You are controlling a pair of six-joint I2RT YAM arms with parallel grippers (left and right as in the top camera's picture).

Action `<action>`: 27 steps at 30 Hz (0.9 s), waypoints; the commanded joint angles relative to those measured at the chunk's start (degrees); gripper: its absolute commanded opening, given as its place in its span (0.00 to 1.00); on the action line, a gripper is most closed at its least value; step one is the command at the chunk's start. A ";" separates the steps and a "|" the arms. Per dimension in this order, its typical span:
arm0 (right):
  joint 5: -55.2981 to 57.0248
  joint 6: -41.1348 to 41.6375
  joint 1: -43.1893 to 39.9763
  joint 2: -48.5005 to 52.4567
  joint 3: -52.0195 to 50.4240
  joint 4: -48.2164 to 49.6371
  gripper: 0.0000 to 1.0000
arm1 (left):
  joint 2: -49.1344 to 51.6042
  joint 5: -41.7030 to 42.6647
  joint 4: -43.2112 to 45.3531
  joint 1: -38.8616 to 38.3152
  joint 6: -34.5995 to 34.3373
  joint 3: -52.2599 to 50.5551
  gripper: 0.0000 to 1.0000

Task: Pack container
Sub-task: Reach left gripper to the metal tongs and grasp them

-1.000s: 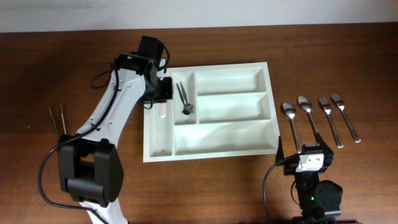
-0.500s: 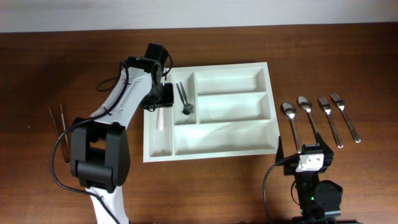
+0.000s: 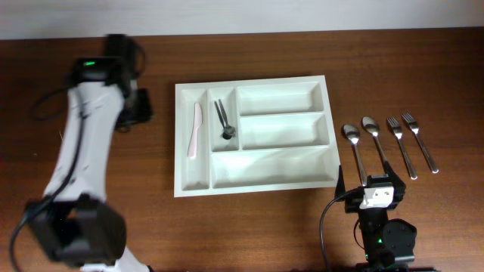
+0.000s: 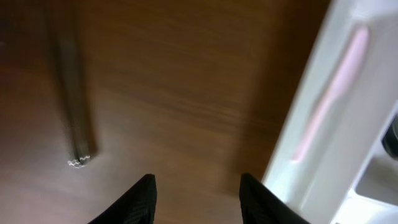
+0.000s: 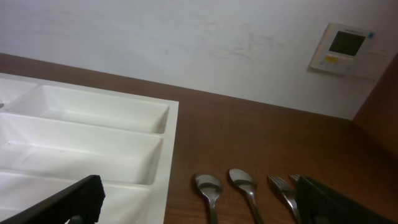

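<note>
The white container [image 3: 193, 183] lies mid-table. A pale pink knife [image 3: 195, 130] rests in its leftmost narrow compartment, and a small dark utensil [image 3: 224, 121] lies in the narrow one beside it. The three long compartments hold nothing. My left gripper [image 3: 138, 108] hovers over bare wood left of the tray. In the left wrist view the left gripper [image 4: 198, 200] is open and empty, with the pink knife [image 4: 329, 99] off to its right. My right gripper [image 5: 199, 211] is open wide near the table's front edge, facing two spoons [image 5: 208, 186].
Two spoons [image 3: 352, 147] and two forks [image 3: 408, 140] lie in a row right of the tray. A thin grey metal rod [image 4: 73, 112] lies on the wood left of my left gripper. A wall panel [image 5: 346, 46] shows behind the table.
My left gripper opened and let go of the pink knife in the leftmost compartment, then swung left off the tray. The right arm has not moved.
</note>
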 commanded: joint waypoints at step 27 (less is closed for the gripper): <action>-0.11 -0.37 0.42 -0.48 -0.39 -0.26 0.98 | -3.19 7.93 18.56 27.19 18.16 -19.43 0.36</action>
